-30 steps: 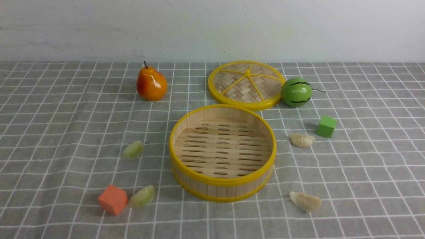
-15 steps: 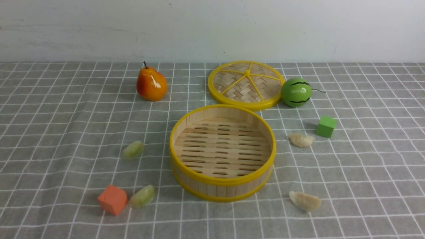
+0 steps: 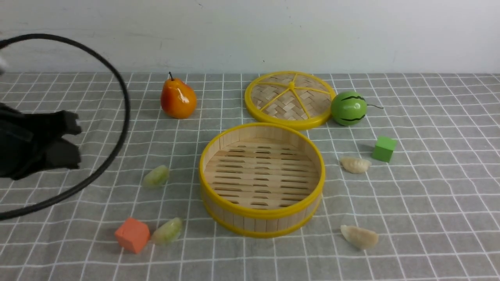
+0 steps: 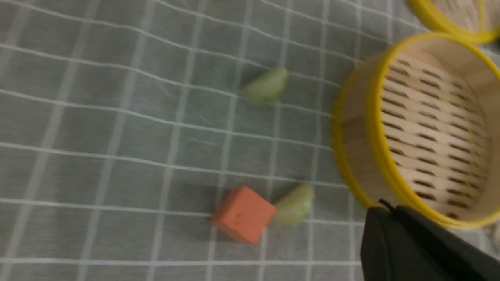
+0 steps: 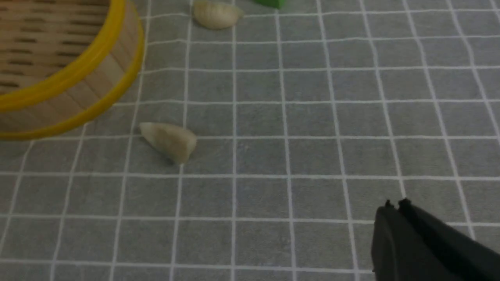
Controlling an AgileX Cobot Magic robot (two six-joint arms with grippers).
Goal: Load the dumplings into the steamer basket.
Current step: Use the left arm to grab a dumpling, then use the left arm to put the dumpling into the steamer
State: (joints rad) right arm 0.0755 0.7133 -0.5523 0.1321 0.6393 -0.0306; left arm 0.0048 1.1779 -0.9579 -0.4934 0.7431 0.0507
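Item 1, front view: my left arm (image 3: pixel 23 148) is showing only as a smeared black mass running off the left edge, and I am not making out there how the jaws stand. Its cable (image 3: pixel 127 113) is looping out of frame too.

Item 2, left wrist view: everything is blurring. My left pincer (image 4: pixel 384 206) is being cropped at the corner, only its closed tip showing. The steamer basket (image 4: pixel 375 128) is running off the side, and the lid (image 4: pixel 437 23) is showing as a yellow sliver.

Item 3, right wrist view: my right pincer (image 5: pixel 394 203) is being cropped likewise, tips together. The steamer basket (image 5: pixel 78 70) is being cut to one curved section, the green cube (image 5: pixel 269 2) to a scrap at the edge.
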